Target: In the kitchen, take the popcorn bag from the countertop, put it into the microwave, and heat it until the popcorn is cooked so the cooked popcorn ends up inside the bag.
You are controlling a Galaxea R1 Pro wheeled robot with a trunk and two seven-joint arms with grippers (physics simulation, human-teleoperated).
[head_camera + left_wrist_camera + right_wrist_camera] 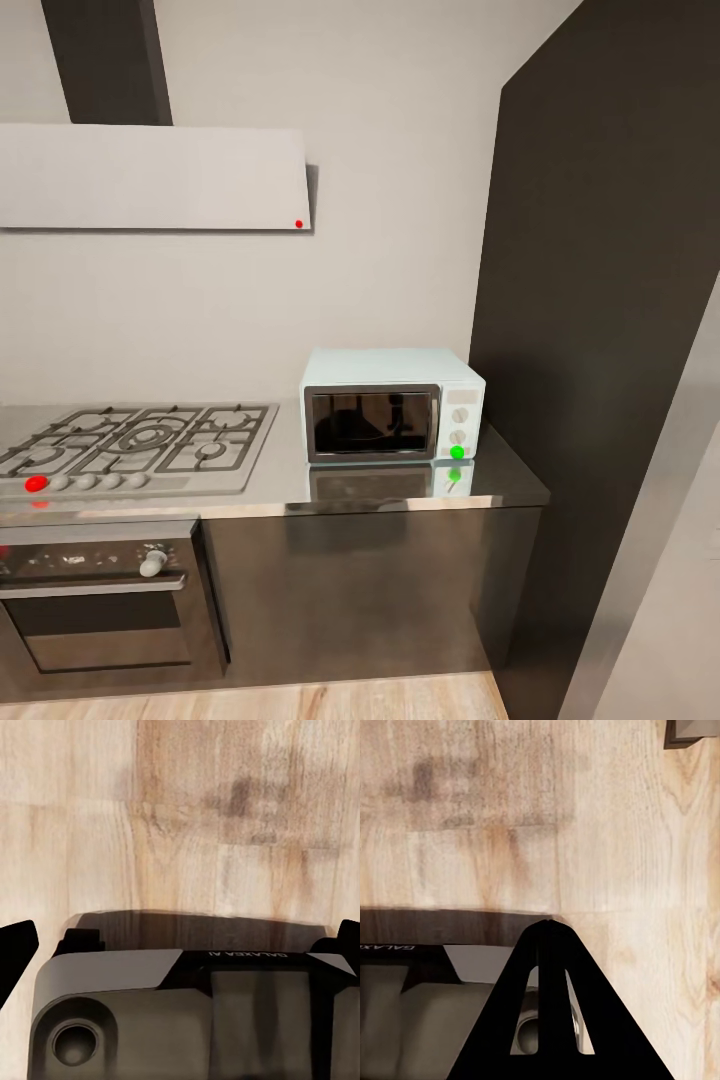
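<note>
So, head view first: the microwave sits on the right end of the countertop, pushed back near the wall, door closed, with a green light dot at the bottom of its knob panel. The steel is shiny enough that the microwave's front reflects in it. Left of it there's a gas hob with a row of knobs along the near edge, one of them red. Below the hob is an oven with a dark glass door. A flat range hood hangs on the wall above, with a red dot at its right corner. A tall dark panel stands right of the microwave.

Left wrist view: the left gripper hangs over wood-plank floor, its black fingertips poking in at both side edges, so spread wide with nothing between them. The robot's grey base is below it.

Right wrist view: the right gripper shows as two black fingers pressed together in a triangle over the same floor. So it's closed.
</note>
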